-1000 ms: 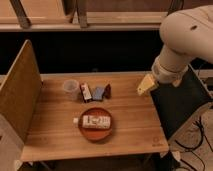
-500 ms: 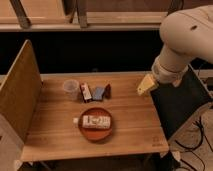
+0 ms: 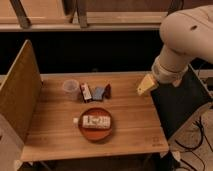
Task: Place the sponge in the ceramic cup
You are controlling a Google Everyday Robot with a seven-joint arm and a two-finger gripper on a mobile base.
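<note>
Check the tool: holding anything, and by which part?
Holding nothing. The tool sits over the right edge of the table as a pale yellow wedge; nothing is in it.

A pale wooden bench (image 3: 130, 135) of long planks fills the middle, warmly lit from above. An upright wooden board (image 3: 20, 95) walls off its left edge. Behind it lies a deep dark gap (nothing can be made out there), topped by a light wooden ledge (image 3: 120, 20) with dark slanted posts (image 3: 20, 12). A dark panel (image 3: 182, 107) leans at the bench's right side, above cables (image 3: 197, 142) on grey floor (image 3: 206, 122). The pincer (image 3: 151, 83) hangs over the bench's right edge
</note>
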